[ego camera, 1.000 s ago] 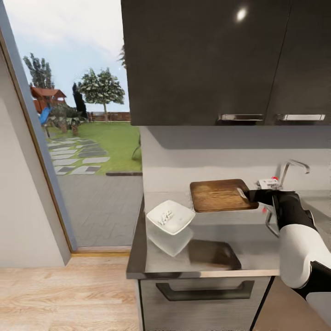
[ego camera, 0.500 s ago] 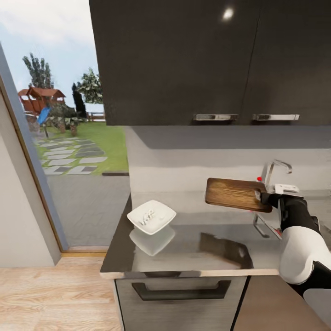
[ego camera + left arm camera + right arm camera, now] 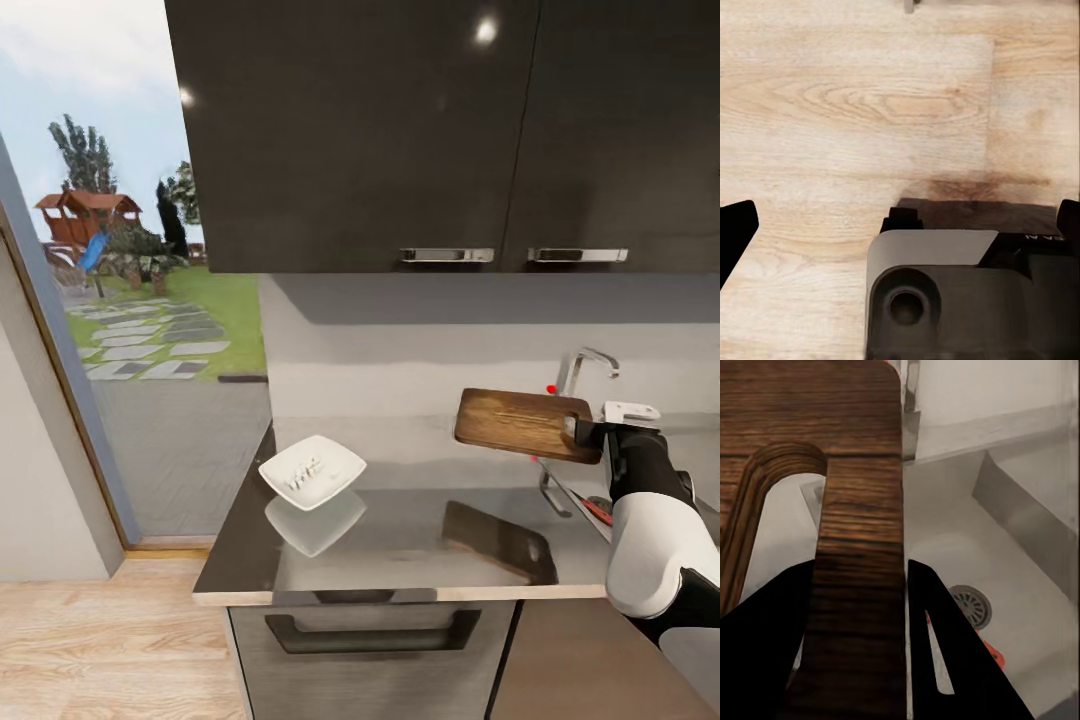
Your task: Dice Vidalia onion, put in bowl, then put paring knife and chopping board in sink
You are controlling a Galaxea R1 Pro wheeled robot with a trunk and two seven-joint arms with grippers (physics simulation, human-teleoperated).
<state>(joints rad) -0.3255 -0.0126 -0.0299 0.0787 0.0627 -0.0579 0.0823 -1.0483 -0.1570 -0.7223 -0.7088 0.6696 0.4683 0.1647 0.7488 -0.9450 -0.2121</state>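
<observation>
My right gripper [image 3: 588, 432] is shut on the handle end of the brown wooden chopping board [image 3: 520, 424], holding it flat in the air above the countertop's [image 3: 400, 520] right end, by the sink [image 3: 570, 492]. In the right wrist view the board's handle bar [image 3: 859, 585] sits between my two dark fingers [image 3: 945, 660], with the sink basin [image 3: 1020, 547] below. The paring knife's red-orange handle [image 3: 991, 654] lies in the basin near the drain [image 3: 971, 604], also visible from the head camera as a paring knife [image 3: 598, 511]. The white bowl [image 3: 312, 470] with diced onion [image 3: 303, 472] stands on the countertop's left part. My left gripper [image 3: 904, 225] is open over wooden floor.
Dark wall cabinets [image 3: 400, 130] hang above the counter. A faucet [image 3: 585, 362] rises behind the sink. A drawer with a black bar handle [image 3: 370, 632] sits under the counter. Left of the counter, a glass door opens onto a garden [image 3: 150, 320]. Wooden floor [image 3: 100, 640] lies below.
The right arm has carried the chopping board rightward, away from the bowl and toward the faucet and sink. The head view has shifted too, moving the bowl and counter leftward in the picture.
</observation>
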